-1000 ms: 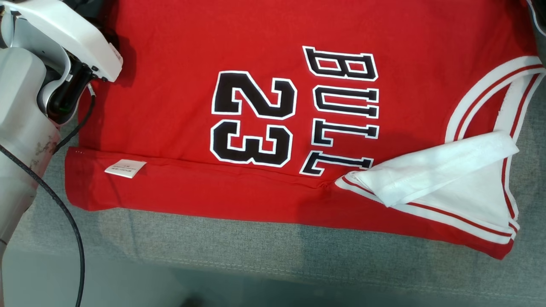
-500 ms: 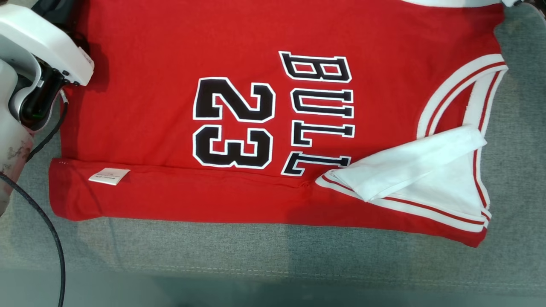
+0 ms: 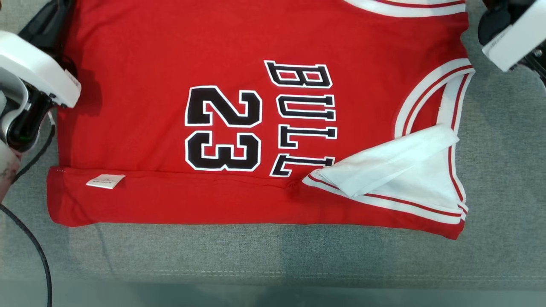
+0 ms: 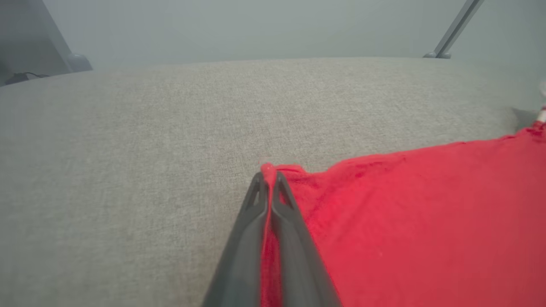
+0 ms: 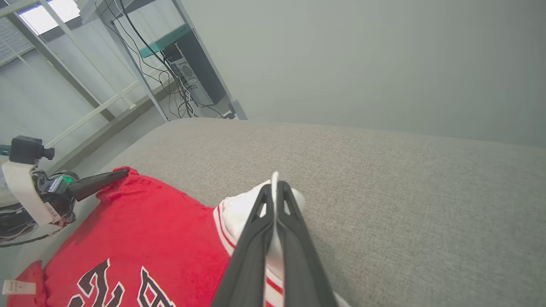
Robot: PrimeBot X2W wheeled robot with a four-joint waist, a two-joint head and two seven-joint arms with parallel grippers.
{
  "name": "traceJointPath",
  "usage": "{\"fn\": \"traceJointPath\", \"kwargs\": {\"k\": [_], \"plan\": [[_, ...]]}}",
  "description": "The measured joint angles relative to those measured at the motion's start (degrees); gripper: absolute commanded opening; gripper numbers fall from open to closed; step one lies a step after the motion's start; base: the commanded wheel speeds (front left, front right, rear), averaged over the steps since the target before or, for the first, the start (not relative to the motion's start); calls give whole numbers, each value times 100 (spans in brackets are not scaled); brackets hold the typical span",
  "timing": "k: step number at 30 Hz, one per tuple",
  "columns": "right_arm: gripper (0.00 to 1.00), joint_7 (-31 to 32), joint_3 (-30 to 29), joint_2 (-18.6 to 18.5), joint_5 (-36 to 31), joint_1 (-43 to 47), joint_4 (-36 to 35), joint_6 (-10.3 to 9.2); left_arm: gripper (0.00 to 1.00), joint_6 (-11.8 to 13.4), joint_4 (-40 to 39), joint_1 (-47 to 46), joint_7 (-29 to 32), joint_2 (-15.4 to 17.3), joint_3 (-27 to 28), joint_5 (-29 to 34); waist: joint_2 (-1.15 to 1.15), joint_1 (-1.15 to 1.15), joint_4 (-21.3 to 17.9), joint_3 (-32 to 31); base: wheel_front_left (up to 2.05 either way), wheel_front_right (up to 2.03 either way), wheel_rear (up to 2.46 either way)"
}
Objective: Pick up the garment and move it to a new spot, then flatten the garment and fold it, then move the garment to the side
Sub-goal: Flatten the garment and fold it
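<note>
The garment (image 3: pixel 162 64) is a red jersey with black "23" and lettering, spread on the grey cloth surface (image 3: pixel 273 251). Its near long edge is folded over, and a white-lined armhole flap (image 3: pixel 396 166) lies turned up at the right. In the left wrist view my left gripper (image 4: pixel 268 175) is shut on a red corner of the garment (image 4: pixel 405 213). In the right wrist view my right gripper (image 5: pixel 276 185) is shut on the white-trimmed edge of the garment (image 5: pixel 140 230). The left gripper (image 5: pixel 111 175) also shows there, at the far red corner.
A white label (image 3: pixel 105 181) sits on the folded near strip. My left arm's black cable (image 3: pixel 38 256) hangs at the left. The surface's near seam (image 3: pixel 273 273) runs along the bottom. Beyond the surface stand a metal frame and a computer tower (image 5: pixel 192 76).
The head camera has shifted, so the garment sits lower and further left in the picture, and its far trimmed edge and my right wrist have come into view. The fold looks unchanged.
</note>
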Motion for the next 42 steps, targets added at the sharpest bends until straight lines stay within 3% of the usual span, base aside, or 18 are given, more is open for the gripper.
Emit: {"fn": "traceJointPath", "kwargs": {"k": [10, 18, 26, 42], "plan": [[0, 375, 413, -881, 1170, 596, -1213, 0, 0, 0, -482, 382, -26, 423, -517, -309, 0, 0, -96, -337, 0, 0, 0], [0, 535, 680, -1225, 1688, 1085, -1807, -1, 0, 0, -474, 436, 63, 765, -933, -401, 0, 0, -306, -515, 0, 0, 0], [0, 522, 877, -1265, 1837, 1446, -1954, -1, 0, 0, -739, 481, 135, 1145, -1377, -344, 0, 0, -433, -709, 0, 0, 0], [0, 407, 1238, -942, 1878, 1730, -1528, -1, 0, 0, -936, 862, 346, 1159, -1629, -356, 0, 0, -365, -1177, 0, 0, 0]]}}
